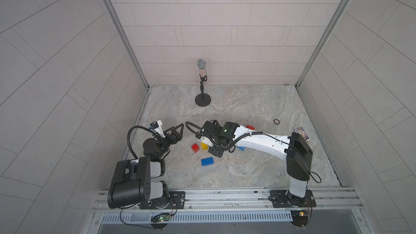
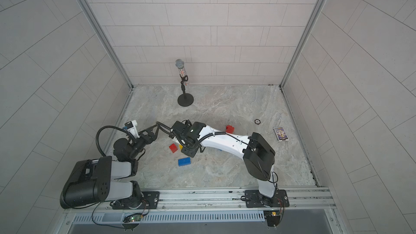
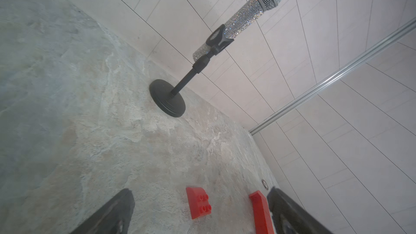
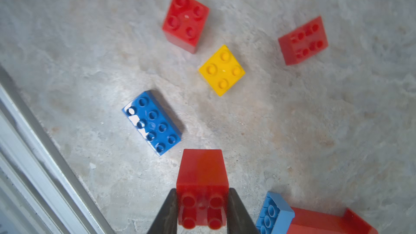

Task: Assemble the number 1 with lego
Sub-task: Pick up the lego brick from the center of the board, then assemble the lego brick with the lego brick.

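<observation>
You see the left gripper standing wide open, well apart from the dark blue brick. The right gripper is closed on a red brick, which it holds near that blue brick. The small yellow brick lies also near the blue one.

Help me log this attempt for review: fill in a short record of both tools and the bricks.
right tool: shut on held red brick
left tool: open, empty
loose bricks: yellow brick, dark blue brick, square red brick
not part of the build: microphone, card box
</observation>
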